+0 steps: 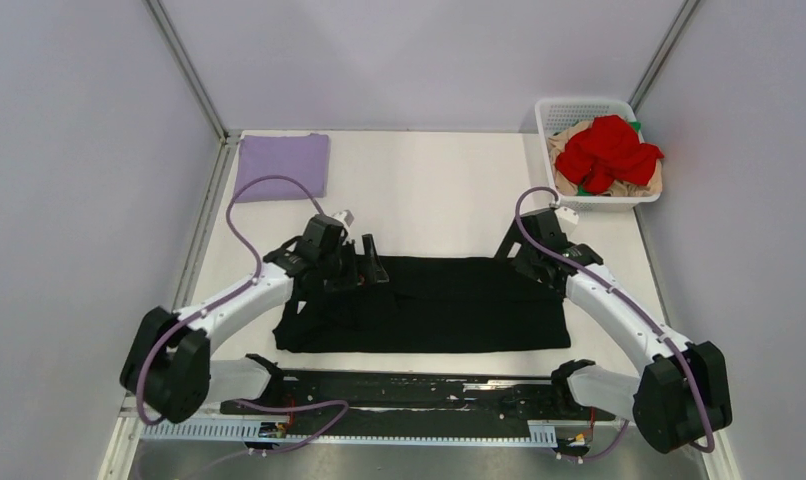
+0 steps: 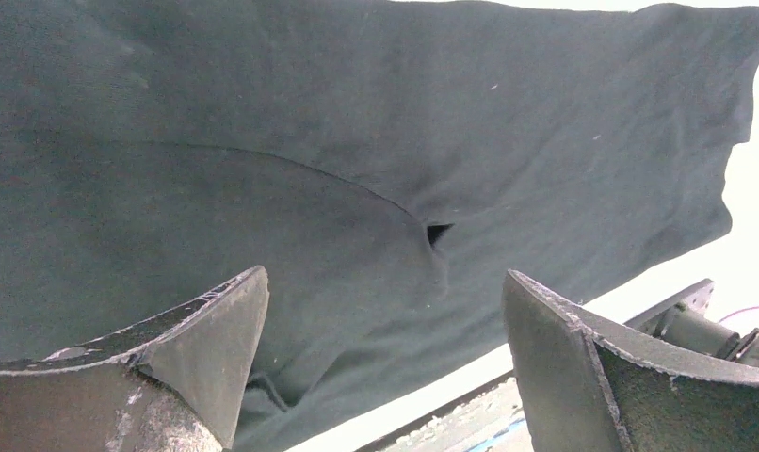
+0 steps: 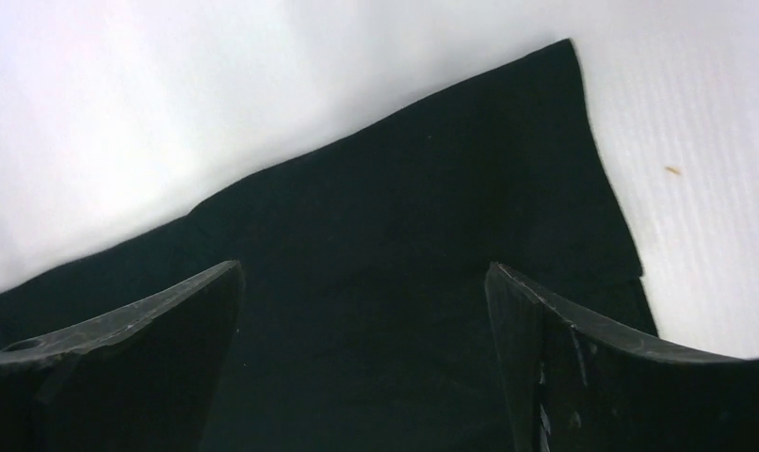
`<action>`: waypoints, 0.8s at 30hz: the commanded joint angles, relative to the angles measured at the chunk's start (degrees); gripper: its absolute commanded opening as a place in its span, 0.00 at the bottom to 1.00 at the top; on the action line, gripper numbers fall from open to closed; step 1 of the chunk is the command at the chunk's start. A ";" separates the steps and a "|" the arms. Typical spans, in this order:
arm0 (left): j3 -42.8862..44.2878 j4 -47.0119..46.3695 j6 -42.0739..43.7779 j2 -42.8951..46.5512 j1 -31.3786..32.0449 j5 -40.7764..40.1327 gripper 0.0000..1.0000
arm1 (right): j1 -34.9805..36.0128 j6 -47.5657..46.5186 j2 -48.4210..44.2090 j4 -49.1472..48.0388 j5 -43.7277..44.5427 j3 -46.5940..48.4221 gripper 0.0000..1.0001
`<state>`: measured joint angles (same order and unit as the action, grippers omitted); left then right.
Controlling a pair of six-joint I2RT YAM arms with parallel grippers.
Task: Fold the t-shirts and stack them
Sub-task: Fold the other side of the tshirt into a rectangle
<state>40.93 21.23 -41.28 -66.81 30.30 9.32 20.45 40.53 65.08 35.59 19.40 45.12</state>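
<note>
A large black t-shirt (image 1: pixel 429 305) lies folded into a wide band across the middle of the table. My left gripper (image 1: pixel 367 262) is open over its far left edge. In the left wrist view the cloth (image 2: pixel 338 160) fills most of the frame with a small crease, and the gripper (image 2: pixel 385 320) holds nothing. My right gripper (image 1: pixel 519 255) is open over the shirt's far right corner. The right wrist view shows that corner (image 3: pixel 470 179) on the white table beyond the spread jaws (image 3: pixel 362 301). A folded lavender t-shirt (image 1: pixel 282 165) lies at the far left.
A white mesh basket (image 1: pixel 554 108) stands at the far right corner, holding a red tee (image 1: pixel 609 150) on top, a tan one (image 1: pixel 571 140) and a bit of green (image 1: pixel 634 125). A black rail (image 1: pixel 409 385) runs along the near edge between the arm bases.
</note>
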 commanded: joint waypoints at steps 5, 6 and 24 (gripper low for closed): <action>1.12 -4.63 0.61 -12.59 0.28 7.75 1.00 | 0.06 -1.68 3.82 -5.84 -4.10 -2.99 1.00; 1.02 -1.97 1.12 -12.66 0.35 6.28 1.00 | 0.04 -1.61 3.83 -5.88 -3.60 -3.36 1.00; -0.81 32.52 -3.21 5.62 0.36 -0.64 1.00 | -1.24 -3.40 4.09 -6.06 -2.05 -4.03 1.00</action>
<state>40.40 48.31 -41.32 -65.39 30.41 7.90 19.53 38.74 69.25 31.90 16.49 40.75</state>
